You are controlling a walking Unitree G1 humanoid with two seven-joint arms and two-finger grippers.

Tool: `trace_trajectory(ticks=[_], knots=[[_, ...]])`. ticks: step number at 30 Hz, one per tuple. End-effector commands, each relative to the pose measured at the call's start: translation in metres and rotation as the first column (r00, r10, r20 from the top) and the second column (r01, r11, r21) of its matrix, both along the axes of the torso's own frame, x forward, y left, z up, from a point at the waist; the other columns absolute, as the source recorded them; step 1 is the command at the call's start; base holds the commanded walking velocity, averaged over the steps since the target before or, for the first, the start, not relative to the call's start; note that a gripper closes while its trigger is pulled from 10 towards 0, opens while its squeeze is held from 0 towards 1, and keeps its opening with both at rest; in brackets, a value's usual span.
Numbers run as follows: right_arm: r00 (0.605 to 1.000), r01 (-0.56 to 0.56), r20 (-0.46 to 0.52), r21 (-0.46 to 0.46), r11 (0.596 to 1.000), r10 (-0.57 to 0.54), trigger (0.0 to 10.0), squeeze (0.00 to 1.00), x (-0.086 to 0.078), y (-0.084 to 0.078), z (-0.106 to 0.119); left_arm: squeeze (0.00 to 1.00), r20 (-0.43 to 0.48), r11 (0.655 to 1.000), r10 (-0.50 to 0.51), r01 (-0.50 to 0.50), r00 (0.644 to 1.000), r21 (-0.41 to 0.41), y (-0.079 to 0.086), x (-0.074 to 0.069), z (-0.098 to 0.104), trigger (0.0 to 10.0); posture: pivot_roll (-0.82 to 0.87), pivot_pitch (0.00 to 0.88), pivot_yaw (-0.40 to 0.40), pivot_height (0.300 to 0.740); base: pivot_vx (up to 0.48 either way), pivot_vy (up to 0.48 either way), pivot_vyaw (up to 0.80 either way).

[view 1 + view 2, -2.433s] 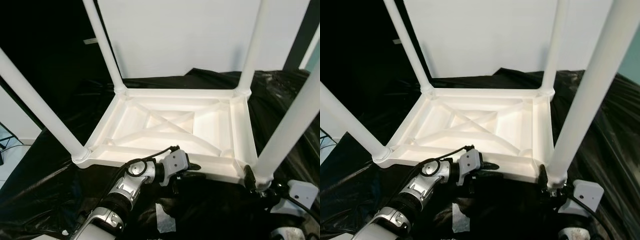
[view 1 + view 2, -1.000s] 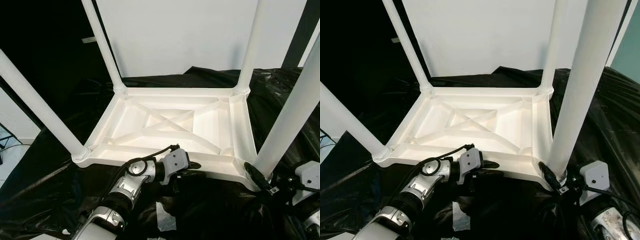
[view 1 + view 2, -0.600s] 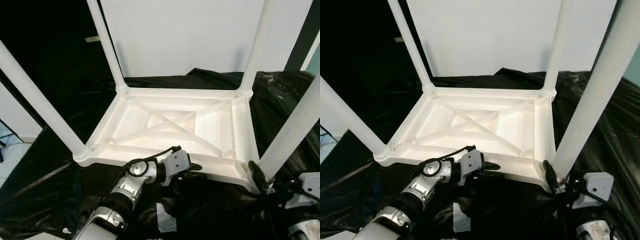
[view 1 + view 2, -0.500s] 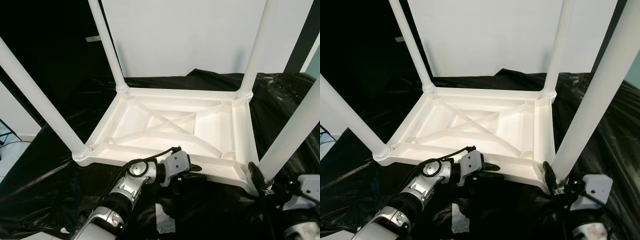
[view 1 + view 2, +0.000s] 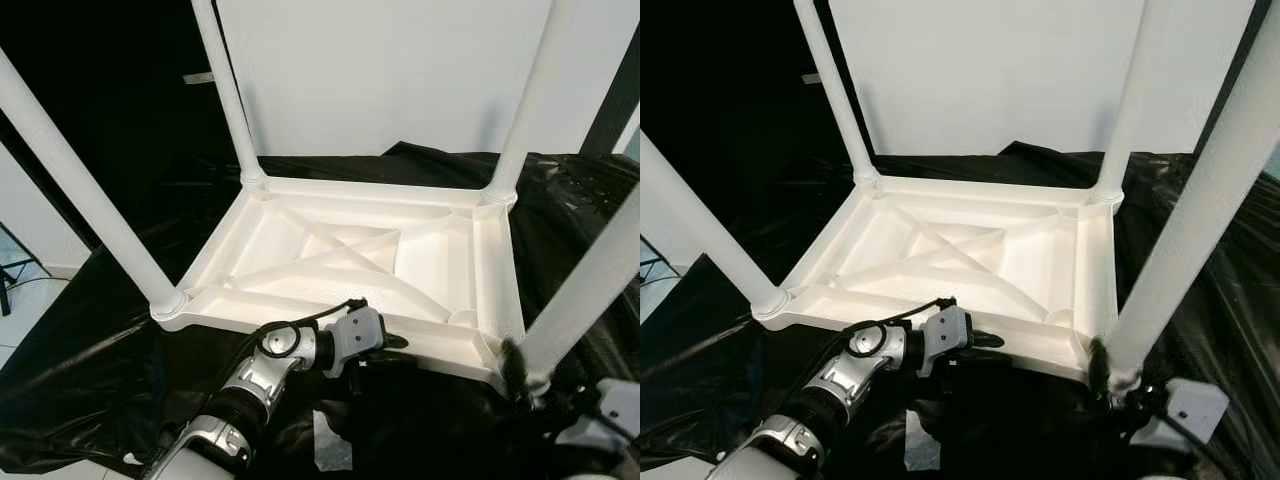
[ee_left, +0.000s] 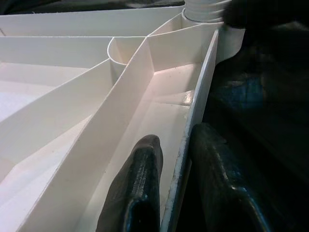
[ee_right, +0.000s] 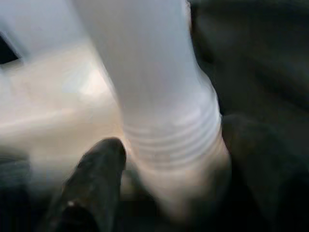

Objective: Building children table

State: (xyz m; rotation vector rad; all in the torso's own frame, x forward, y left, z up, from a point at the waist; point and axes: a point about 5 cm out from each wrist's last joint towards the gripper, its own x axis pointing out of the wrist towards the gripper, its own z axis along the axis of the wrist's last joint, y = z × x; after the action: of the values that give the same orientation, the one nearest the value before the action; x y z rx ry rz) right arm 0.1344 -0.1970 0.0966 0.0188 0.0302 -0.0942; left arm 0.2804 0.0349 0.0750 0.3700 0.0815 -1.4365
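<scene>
— Where is the table?

— The white plastic children's table lies upside down on black plastic sheeting, its ribbed underside facing up, in front of a white wall. Four white legs stand up from its corners: the far left leg, the far right leg, the near left leg and the near right leg.

— What is the left gripper doing?

— The left gripper sits at the table's near rim, right of the middle. One black finger lies inside the rim's channel and the other outside, so the fingers pinch the thin edge wall between them.

— And the right gripper?

— The right gripper is at the foot of the near right leg, where its threaded end meets the corner socket. One finger lies against the leg's base on one side and a darker shape sits on the other; the picture is blurred, but the fingers appear closed around the leg.

— Anything else?

— A scrap of white paper lies on the sheeting below the left arm.
</scene>
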Motion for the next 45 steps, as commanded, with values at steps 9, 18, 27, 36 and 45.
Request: trace_trajectory(ticks=[9,18,27,36,45], knots=[[0.995,-0.080,0.038,-0.196,0.977,0.089,10.0,0.00,0.016,-0.014,0.014,0.00,-0.079,0.991,0.108,-0.101,0.991,0.093,0.009,-0.006,-0.027,0.0,-0.20,0.000,0.092,0.740,0.000,0.000,0.00],[0.971,-0.200,0.061,-0.323,0.925,0.231,10.0,0.00,0.031,-0.020,0.031,0.00,-0.084,0.991,0.108,-0.101,0.991,0.088,0.008,-0.007,-0.028,0.0,-0.20,0.000,0.086,0.740,0.000,0.000,0.00],[0.938,-0.324,-0.001,-0.359,0.875,0.347,4.8,0.00,0.041,-0.030,0.036,0.00,-0.087,0.991,0.108,-0.100,0.990,0.091,0.008,-0.007,-0.029,0.0,-0.20,0.000,0.087,0.740,0.000,0.000,0.00],[0.922,-0.387,-0.114,-0.294,0.874,0.370,0.0,0.00,0.036,-0.040,0.024,0.00,-0.090,0.990,0.117,-0.109,0.989,0.093,0.011,-0.008,-0.032,0.0,-0.18,0.000,0.083,0.740,0.000,0.000,0.00],[0.964,-0.263,-0.100,-0.188,0.946,0.248,0.0,0.00,0.026,-0.033,0.009,0.00,-0.091,0.989,0.118,-0.110,0.989,0.096,0.012,-0.009,-0.032,0.0,-0.18,0.000,0.085,0.740,0.000,0.000,0.00]])
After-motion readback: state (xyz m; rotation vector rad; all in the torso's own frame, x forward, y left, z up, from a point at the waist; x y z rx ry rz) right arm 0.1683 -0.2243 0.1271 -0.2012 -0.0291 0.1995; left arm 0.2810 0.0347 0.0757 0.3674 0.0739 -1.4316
